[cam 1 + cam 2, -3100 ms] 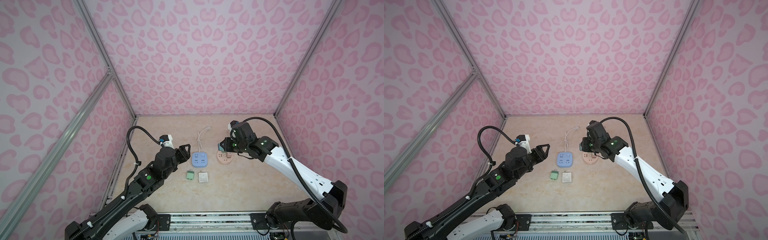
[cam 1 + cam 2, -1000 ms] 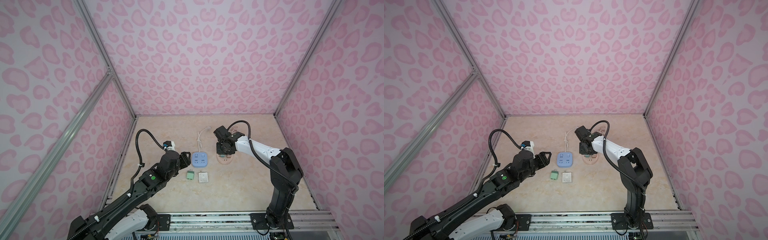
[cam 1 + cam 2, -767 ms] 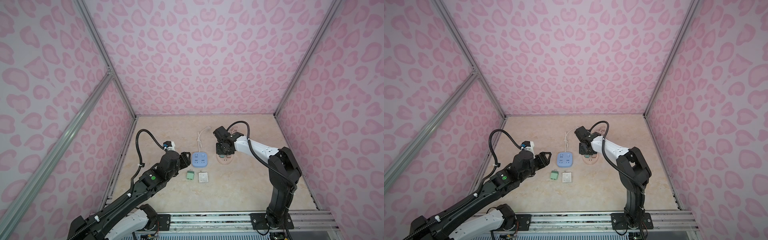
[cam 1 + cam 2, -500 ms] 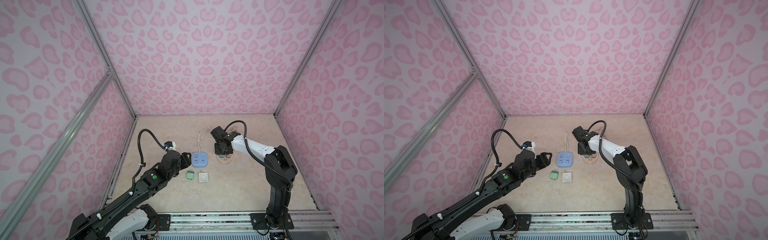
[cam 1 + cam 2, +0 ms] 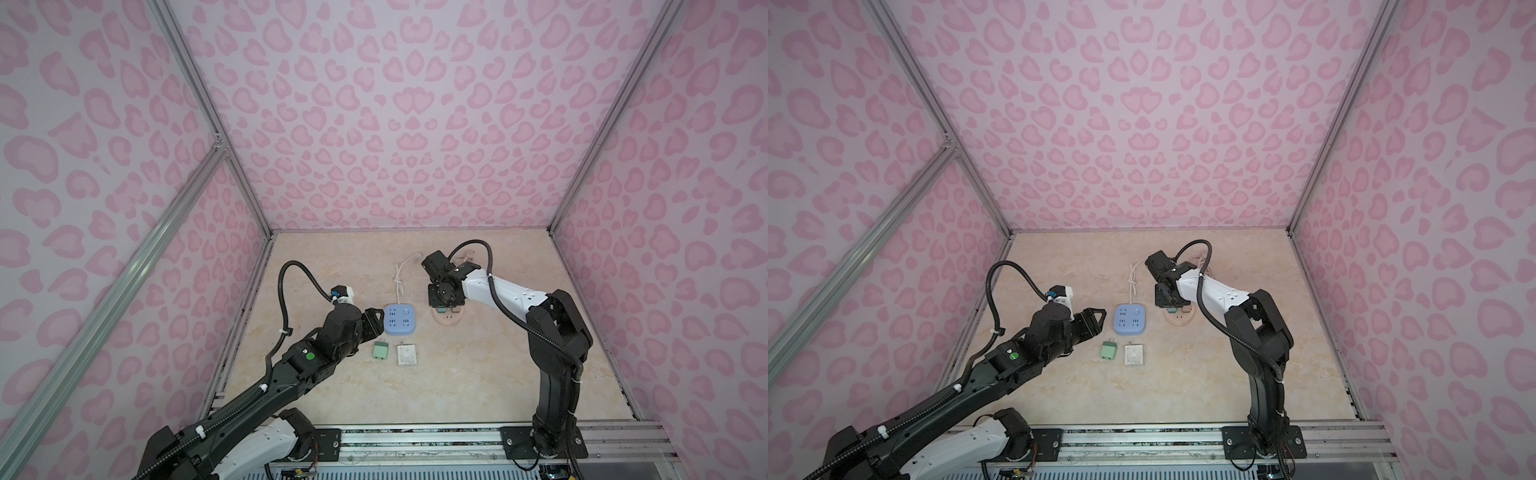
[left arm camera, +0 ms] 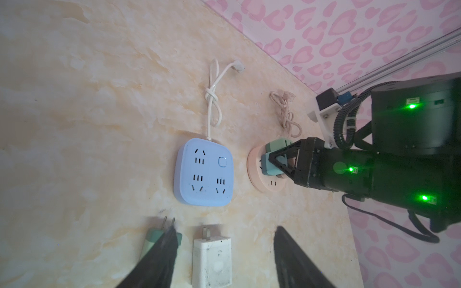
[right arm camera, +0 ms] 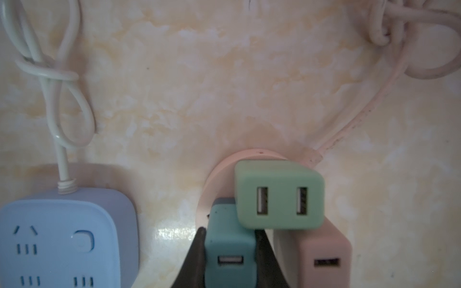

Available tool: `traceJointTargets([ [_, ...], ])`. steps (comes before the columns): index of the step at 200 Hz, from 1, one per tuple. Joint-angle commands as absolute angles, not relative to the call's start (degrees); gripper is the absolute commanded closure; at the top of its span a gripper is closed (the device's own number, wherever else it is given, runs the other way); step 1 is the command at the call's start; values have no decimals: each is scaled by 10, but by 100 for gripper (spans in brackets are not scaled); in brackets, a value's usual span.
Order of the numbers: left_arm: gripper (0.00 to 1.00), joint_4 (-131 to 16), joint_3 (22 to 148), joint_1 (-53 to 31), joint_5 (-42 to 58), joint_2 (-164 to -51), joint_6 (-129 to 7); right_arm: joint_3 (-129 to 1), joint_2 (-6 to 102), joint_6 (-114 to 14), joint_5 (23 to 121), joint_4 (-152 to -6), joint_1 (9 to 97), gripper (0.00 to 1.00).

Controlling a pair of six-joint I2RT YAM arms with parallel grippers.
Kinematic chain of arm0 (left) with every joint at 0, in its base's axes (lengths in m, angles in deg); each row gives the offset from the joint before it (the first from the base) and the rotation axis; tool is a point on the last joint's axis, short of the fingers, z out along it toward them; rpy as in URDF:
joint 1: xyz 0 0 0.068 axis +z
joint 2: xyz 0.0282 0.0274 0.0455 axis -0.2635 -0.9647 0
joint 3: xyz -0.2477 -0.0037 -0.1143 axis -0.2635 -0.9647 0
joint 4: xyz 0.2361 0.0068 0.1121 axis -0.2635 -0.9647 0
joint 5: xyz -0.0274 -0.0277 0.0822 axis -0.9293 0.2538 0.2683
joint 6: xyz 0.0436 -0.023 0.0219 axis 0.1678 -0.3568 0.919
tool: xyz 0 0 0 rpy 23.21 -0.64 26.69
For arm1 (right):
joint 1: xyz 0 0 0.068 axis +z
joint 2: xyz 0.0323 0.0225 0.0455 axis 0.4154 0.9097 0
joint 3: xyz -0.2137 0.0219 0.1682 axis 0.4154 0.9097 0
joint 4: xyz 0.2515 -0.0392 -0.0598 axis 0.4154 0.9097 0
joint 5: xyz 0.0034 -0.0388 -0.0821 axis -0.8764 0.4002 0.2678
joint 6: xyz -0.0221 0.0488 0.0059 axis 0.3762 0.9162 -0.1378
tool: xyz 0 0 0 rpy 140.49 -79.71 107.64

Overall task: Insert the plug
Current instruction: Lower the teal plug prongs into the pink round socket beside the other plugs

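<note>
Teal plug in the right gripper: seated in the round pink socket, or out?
Seated, it seems: the teal plug stands upright against the pink socket face, no prongs showing, right gripper shut on it.

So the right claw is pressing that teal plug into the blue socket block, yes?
Not quite: the right gripper grips the teal plug at the round pink socket, not the blue block beside it. The right wrist view shows this.

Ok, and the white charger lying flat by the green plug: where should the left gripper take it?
Probably take the white charger across its long sides, mid-body, straight down from above: it lies flat on a broad face, prongs toward the blue power strip, both sides free.
</note>
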State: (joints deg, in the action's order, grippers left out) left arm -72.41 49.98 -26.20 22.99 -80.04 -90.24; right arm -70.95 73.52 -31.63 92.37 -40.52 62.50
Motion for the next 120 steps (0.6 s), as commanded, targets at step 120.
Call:
traceJointTargets([
  [120,36,-720,493,-262,251,-779,-892,-684,711,-335,843,-340,619,62],
])
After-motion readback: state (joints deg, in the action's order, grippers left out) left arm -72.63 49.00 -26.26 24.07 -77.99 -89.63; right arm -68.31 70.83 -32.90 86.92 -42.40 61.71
